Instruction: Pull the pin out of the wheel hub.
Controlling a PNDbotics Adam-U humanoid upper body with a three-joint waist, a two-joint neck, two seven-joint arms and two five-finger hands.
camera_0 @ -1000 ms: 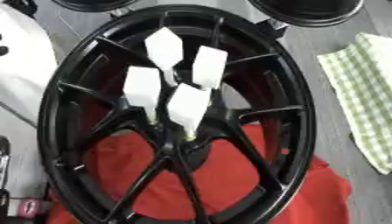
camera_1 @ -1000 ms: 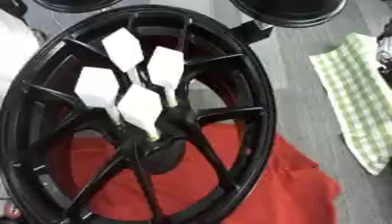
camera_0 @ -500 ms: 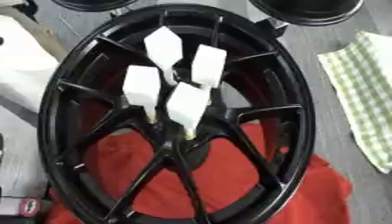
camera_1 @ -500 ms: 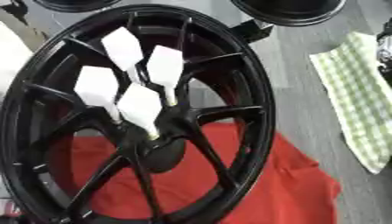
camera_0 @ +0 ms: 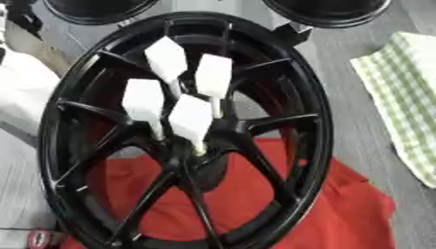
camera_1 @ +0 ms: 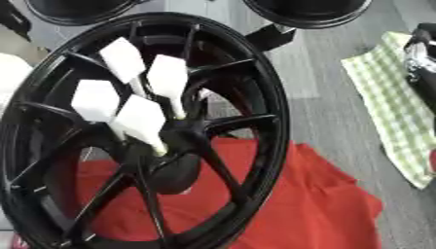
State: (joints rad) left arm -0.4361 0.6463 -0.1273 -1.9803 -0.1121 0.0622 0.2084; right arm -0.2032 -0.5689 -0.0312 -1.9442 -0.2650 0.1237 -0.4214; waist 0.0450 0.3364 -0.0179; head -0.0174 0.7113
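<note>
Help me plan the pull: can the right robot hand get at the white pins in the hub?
Probably yes: the white pins stand uncovered above the wheel hub, and the right robot hand shows at the right edge, nothing between.

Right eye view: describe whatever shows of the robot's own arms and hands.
Only a sliver shows. At the right edge is a black, rounded part with a glossy silver patch, probably the right arm. Whether it is hand or forearm is unclear. No cables or markings can be made out. The left arm shows at the top-left edge of the left eye view.
</note>
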